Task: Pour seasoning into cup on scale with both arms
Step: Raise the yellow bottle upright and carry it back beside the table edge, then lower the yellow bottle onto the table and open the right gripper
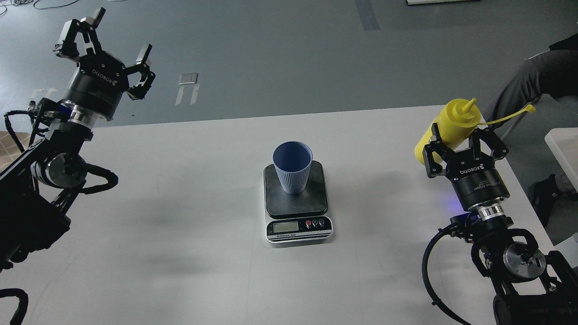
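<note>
White table [180, 225], "ROBOTIQ"-marked hands [465, 149].

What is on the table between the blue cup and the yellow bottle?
Nothing. In the head view, only bare white table lies between the cup on the scale and the yellow bottle in the right tool.

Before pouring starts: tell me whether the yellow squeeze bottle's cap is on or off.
Off. The yellow plastic squeeze bottle shows a bare nozzle; its tethered cap strap hangs aside.

Left gripper [113, 43] is raised with fingers spread wide; right gripper [463, 140] has its fingers closed around the seasoning bottle [451, 124].
</note>
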You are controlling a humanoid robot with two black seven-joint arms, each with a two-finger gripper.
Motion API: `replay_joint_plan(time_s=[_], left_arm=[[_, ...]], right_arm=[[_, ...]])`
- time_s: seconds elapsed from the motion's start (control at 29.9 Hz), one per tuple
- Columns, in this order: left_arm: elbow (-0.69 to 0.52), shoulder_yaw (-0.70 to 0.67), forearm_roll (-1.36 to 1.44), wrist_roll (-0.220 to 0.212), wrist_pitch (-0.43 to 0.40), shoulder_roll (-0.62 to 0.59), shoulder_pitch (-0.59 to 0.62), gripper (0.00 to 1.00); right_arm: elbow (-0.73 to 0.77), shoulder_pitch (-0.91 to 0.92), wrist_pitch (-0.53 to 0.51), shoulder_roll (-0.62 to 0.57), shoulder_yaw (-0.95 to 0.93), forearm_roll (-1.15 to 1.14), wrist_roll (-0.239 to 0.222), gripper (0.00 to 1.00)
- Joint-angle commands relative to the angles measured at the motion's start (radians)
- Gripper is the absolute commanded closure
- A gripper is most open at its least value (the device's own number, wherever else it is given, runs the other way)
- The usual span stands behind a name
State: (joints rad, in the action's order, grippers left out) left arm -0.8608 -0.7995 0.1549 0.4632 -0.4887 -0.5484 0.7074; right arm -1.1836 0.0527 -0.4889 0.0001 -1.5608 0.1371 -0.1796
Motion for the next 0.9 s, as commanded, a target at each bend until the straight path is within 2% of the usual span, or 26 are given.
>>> replay_joint_plan(time_s=[0.0, 0.43, 0.87], left_arm=[[0.000, -0.001, 0.000, 0.000, 0.000, 0.002, 0.000, 0.03], [0.000, -0.001, 0.000, 0.000, 0.000, 0.002, 0.000, 0.03], [0.000, -0.001, 0.000, 0.000, 0.000, 0.001, 0.000, 0.03]], right_arm=[[0.005, -0.007, 0.000, 0.000, 0.005, 0.004, 0.000, 1.00], [0.064, -0.033, 0.000, 0.000, 0.035, 0.071, 0.000, 0.97], [0.079, -0.033, 0.000, 0.000, 0.033, 0.075, 0.000, 0.78]])
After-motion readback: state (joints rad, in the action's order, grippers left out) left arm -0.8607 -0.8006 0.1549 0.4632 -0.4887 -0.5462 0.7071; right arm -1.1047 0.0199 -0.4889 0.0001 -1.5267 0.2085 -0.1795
